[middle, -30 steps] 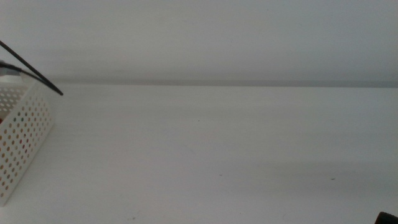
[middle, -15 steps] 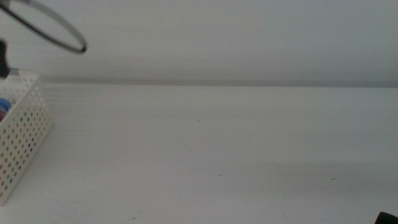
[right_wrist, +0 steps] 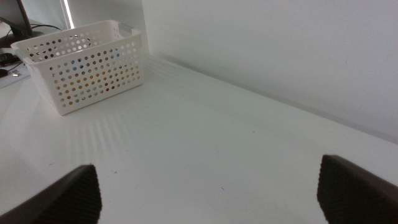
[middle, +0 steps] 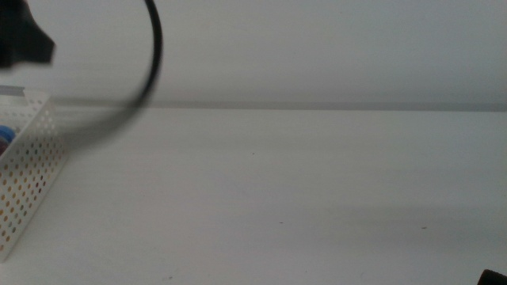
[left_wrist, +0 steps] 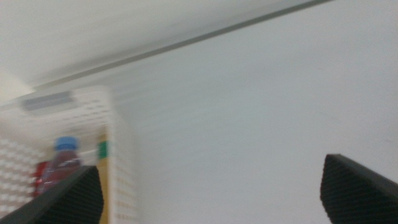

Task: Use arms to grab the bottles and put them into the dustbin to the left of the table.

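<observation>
The white perforated dustbin (middle: 28,170) stands at the table's left edge. In the left wrist view the dustbin (left_wrist: 118,124) holds a clear bottle with a blue cap (left_wrist: 65,144), a red can (left_wrist: 43,177) and a yellow bottle with a green label (left_wrist: 103,177). My left gripper (left_wrist: 214,196) is open and empty, up beside the bin over bare tabletop. Part of the left arm (middle: 24,36) and its cable (middle: 152,63) show blurred at the top left of the middle view. My right gripper (right_wrist: 208,193) waits open and empty at the front right, far from the dustbin (right_wrist: 87,65).
The white table (middle: 277,182) runs wide to the right of the bin up to a pale back wall. A tip of the right gripper (middle: 493,277) shows at the bottom right corner. Dark items lie beyond the bin in the right wrist view.
The left arm has risen into the top left corner, and its cable has swung rightwards and now hangs in a large loop. The right arm has not moved.
</observation>
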Robot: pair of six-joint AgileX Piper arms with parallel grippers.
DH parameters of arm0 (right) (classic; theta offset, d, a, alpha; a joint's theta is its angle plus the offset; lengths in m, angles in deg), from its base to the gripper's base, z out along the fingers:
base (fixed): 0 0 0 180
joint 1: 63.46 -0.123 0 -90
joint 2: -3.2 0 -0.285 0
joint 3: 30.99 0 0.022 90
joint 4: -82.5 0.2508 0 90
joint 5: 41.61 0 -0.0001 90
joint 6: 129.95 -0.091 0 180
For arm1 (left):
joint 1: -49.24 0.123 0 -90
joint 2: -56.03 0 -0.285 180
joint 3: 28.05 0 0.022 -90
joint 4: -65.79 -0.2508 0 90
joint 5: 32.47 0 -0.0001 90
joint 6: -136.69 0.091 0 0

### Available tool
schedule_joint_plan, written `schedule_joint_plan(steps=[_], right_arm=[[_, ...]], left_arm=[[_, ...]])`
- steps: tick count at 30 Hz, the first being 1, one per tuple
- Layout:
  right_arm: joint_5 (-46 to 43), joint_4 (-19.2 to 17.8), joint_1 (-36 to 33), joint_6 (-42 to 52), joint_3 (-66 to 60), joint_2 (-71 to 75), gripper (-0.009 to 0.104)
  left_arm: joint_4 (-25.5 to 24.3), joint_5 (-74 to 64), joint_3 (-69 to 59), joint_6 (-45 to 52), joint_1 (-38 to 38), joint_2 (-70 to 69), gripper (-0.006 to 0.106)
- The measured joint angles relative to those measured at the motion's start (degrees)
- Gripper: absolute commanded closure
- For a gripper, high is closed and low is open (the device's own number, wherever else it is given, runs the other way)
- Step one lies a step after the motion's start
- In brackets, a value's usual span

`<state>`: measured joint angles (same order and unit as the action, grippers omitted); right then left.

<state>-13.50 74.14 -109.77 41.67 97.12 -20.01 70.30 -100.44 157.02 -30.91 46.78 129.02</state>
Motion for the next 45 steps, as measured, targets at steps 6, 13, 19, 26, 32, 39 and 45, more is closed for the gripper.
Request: schedule_joint_plan(steps=[6, 13, 19, 26, 32, 39, 45], right_arm=[[0.0, 0.0, 0.0, 0.0, 0.0, 0.0, 0.002], [0.0, 0.0, 0.0, 0.0, 0.0, 0.0, 0.002], [0.0, 0.0, 0.0, 0.0, 0.0, 0.0, 0.002], [0.0, 0.0, 0.0, 0.0, 0.0, 0.0, 0.002], [0.0, 0.0, 0.0, 0.0, 0.0, 0.0, 0.002], [-0.24, -0.7, 0.0, 0.0, -0.66, 0.11, 0.002], [-4.93, -3.49, 2.24, 0.0, -6.66, 1.84, 0.002]], left_arm=[[2.02, 9.75, -19.09, 1.92, -6.29, -14.93, 0.007], [2.23, 20.93, -35.79, -3.96, -13.2, -31.01, 0.007], [2.11, 27.89, -39.87, -5.78, -13.43, -35.88, 0.007], [2.44, 35.48, -40.02, -5.89, -13.43, -36.11, 0.007], [2.23, 36.11, -40.15, -5.89, -13.43, -36.11, 0.007], [1.74, 41.32, -46.78, -5.89, -11.21, -38.3, 0.007], [1.09, 44.16, -60.11, -5.89, -2.11, -47.54, 0.007]])
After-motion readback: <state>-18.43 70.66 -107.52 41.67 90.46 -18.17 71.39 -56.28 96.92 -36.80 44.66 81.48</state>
